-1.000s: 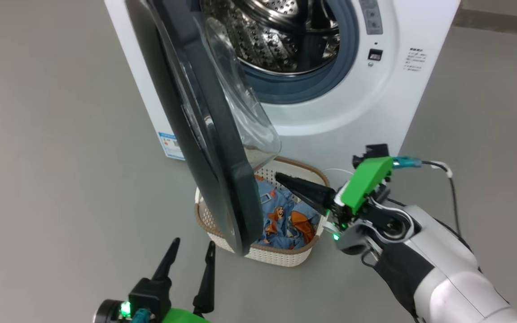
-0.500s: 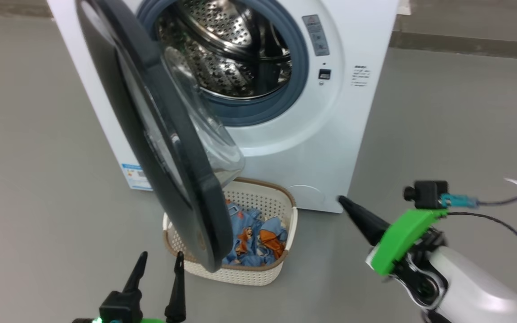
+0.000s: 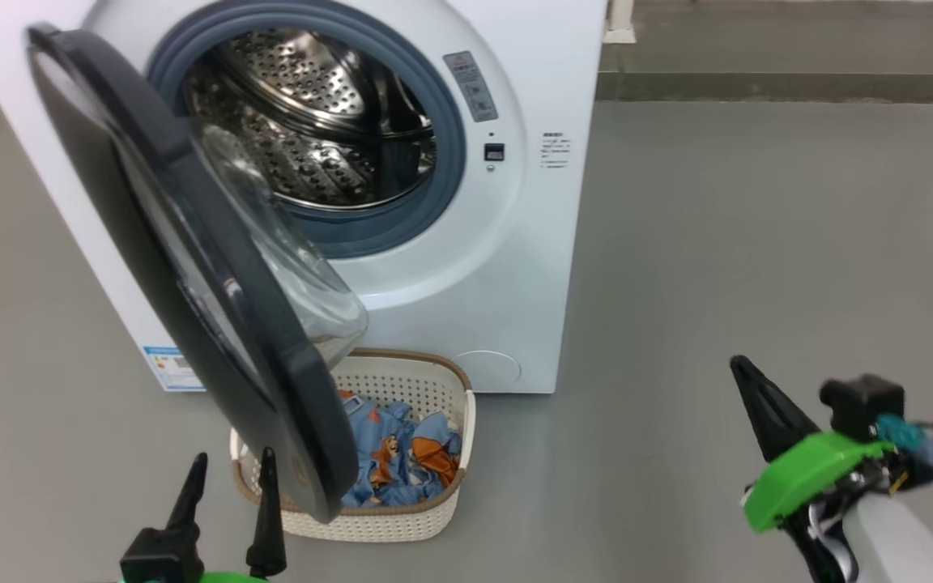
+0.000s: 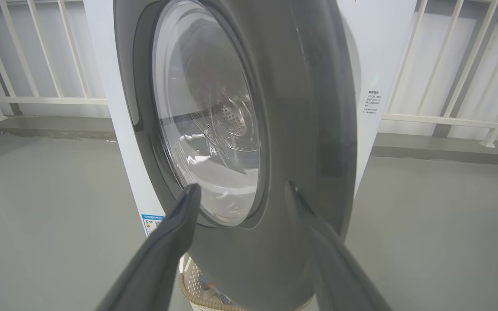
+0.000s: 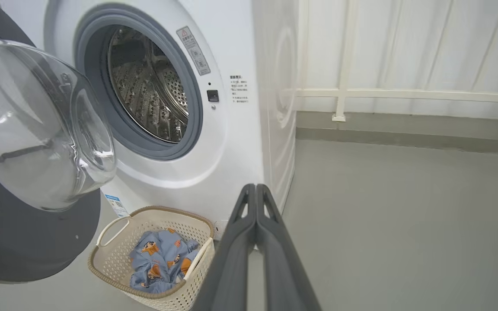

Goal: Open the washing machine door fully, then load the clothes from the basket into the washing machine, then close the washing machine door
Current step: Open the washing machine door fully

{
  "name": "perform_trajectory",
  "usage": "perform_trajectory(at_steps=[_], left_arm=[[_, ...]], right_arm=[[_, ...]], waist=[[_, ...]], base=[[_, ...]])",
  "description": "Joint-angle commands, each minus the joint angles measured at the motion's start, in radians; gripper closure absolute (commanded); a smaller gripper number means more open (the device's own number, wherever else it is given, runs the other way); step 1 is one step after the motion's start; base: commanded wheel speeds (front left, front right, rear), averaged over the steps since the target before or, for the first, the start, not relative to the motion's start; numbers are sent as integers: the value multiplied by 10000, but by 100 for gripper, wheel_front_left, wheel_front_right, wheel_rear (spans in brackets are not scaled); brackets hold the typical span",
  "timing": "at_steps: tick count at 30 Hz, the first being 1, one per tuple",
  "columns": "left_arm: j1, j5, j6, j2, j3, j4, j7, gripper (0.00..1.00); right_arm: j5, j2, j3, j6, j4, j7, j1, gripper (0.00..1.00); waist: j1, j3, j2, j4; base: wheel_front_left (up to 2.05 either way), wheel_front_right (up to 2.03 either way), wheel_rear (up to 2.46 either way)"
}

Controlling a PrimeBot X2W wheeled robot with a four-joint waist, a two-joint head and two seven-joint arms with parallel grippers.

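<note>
The white washing machine [image 3: 515, 267] stands on the floor with its steel drum [image 3: 304, 138] exposed. Its black-rimmed door [image 3: 191, 283] hangs partly open, swung out to the left, the glass bowl [image 5: 37, 129] bulging inward. Beneath the door sits the cream basket [image 3: 402, 518], holding blue clothes [image 3: 398, 461] with orange figures. My left gripper [image 3: 227, 478] is open at the lower left, just in front of the door's outer face [image 4: 275, 129], nothing between its fingers. My right gripper [image 3: 746, 376] is shut and empty at the lower right, well clear of the basket [image 5: 115, 259].
Grey floor [image 3: 758, 243] spreads to the right of the machine. A white railing [image 5: 404, 93] above a low kerb runs behind it. The door overhangs the basket's left half.
The head camera has shifted, so the machine sits further left and more of it shows. My right gripper has drawn back from over the basket to the lower right.
</note>
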Motion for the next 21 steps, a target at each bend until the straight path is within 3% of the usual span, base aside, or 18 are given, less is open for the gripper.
perform_trajectory(at_steps=[1, 7, 13, 14, 15, 16, 21], left_arm=[[-120, 95, -68, 87, 452, -308, -65, 0], [-64, 158, -143, 87, 688, -339, -65, 0], [-59, 183, -217, 87, 785, -279, -65, 0], [-55, 179, -225, 87, 793, -266, -65, 0], [-51, 173, -233, 87, 794, -252, -65, 0], [-47, 166, -242, 87, 791, -235, -65, 0], [2, 166, -238, 87, 751, -202, -65, 0]], right_arm=[[-836, 441, -679, 17, -903, -119, 612, 100], [-3036, 1790, -2697, 17, -3203, -120, 2429, 100], [-3580, 2178, -3284, 17, -3925, -121, 3259, 100], [-3668, 2220, -3429, 17, -4061, -121, 3350, 88], [-3757, 2253, -3529, 17, -4171, -121, 3440, 49], [-3763, 2281, -3576, 17, -4213, -113, 3533, 0], [-3877, 2340, -3689, 17, -4335, -117, 3696, 0]], waist=[[0, -30, 0, -235], [0, 9, 0, -430], [0, 34, 0, -511], [0, 36, 0, -525], [0, 36, 0, -534], [0, 33, 0, -540], [0, 15, 0, -589]], base=[[0, 0, 0], [0, 0, 0], [0, 0, 0], [0, 0, 0], [0, 0, 0], [0, 0, 0], [0, 0, 0]])
